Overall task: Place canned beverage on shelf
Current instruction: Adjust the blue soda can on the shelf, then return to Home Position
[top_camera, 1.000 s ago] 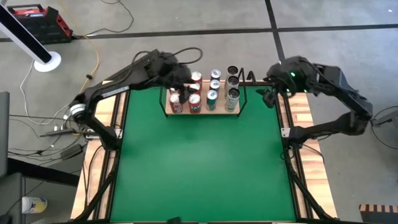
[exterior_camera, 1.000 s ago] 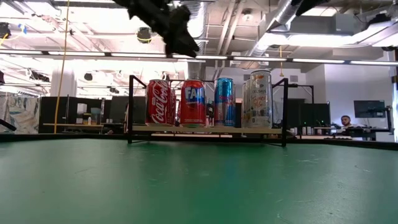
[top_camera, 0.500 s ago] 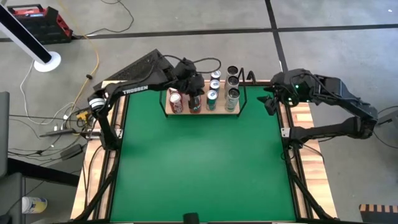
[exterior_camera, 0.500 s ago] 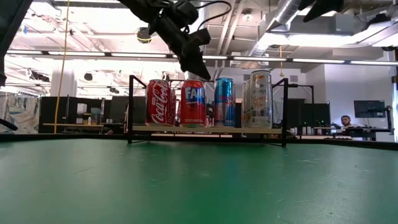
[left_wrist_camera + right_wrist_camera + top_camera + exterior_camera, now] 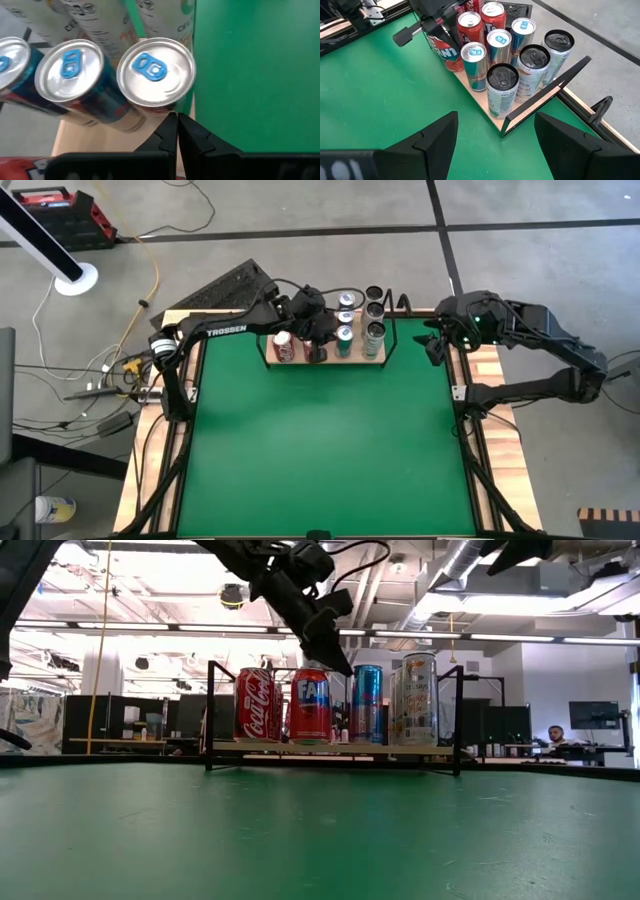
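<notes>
Left gripper (image 5: 176,125), pressed together and empty, hovers over the shelf (image 5: 375,360) at counter's twelve o'clock; cans (image 5: 501,91) look stocked, so retreat probably follows.

— what moved?
— my left gripper (image 5: 338,662) slid from above the red cans toward the blue cans (image 5: 156,75) on the shelf (image 5: 375,360), dropping lower. fingers pressed together.
— right arm?
— shifted a second ago, since parked.

Lab: exposed ceiling ducts (image 5: 470,565)
</notes>
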`<state>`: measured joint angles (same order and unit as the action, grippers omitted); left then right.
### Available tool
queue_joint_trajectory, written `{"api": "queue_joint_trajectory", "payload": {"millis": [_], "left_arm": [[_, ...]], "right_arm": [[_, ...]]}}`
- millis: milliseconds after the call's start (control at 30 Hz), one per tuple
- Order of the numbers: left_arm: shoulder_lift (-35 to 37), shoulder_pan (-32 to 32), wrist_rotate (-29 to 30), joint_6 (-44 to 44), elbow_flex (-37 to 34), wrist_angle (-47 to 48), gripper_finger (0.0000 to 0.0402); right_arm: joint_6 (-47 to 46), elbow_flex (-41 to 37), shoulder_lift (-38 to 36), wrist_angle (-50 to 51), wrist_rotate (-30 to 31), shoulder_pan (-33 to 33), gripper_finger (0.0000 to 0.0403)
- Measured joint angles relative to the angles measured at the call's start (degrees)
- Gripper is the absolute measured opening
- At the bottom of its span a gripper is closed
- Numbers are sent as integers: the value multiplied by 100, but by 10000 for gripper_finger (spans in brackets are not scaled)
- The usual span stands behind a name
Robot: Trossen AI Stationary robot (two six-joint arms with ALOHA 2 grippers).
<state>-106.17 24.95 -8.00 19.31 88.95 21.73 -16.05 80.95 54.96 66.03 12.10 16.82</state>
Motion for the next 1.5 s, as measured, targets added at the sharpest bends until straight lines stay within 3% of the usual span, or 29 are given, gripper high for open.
{"api": "queue_joint_trajectory", "payload": {"millis": [400, 533, 633, 767, 867, 1000, 1200, 1233, 1500], "left_arm": [[0, 4, 34, -35, 0, -23, 0], [278, 0, 61, -331, 98, 360, 0], [784, 0, -104, -812, 170, 510, 0], [1618, -67, -887, -1649, -168, 132, 0], [2349, -340, -1084, -2300, -1006, -1037, 0], [3332, -866, -1077, -3105, -2606, -3097, 0], [5377, -1322, -165, -3635, -4763, -4102, 0], [5729, -1350, -146, -3652, -5038, -4109, 0], [8240, -1371, -226, -4230, -6983, -4027, 0]], "right_arm": [[0, 0, 2, 70, -28, 0, 286], [336, -170, -10, -100, -327, 3, 286], [881, -827, -115, -1051, -1106, 76, 286], [1092, -1885, -203, -3092, -2891, 436, 285], [739, -2433, 34, -5019, -3706, 389, 279], [530, -2575, 548, -6295, -3925, -48, 231], [633, -2890, -77, -6038, -3857, -266, 36], [641, -3070, -272, -6122, -3763, -284, 21], [-449, -5283, -1639, -8086, -2091, -702, 15]]}}
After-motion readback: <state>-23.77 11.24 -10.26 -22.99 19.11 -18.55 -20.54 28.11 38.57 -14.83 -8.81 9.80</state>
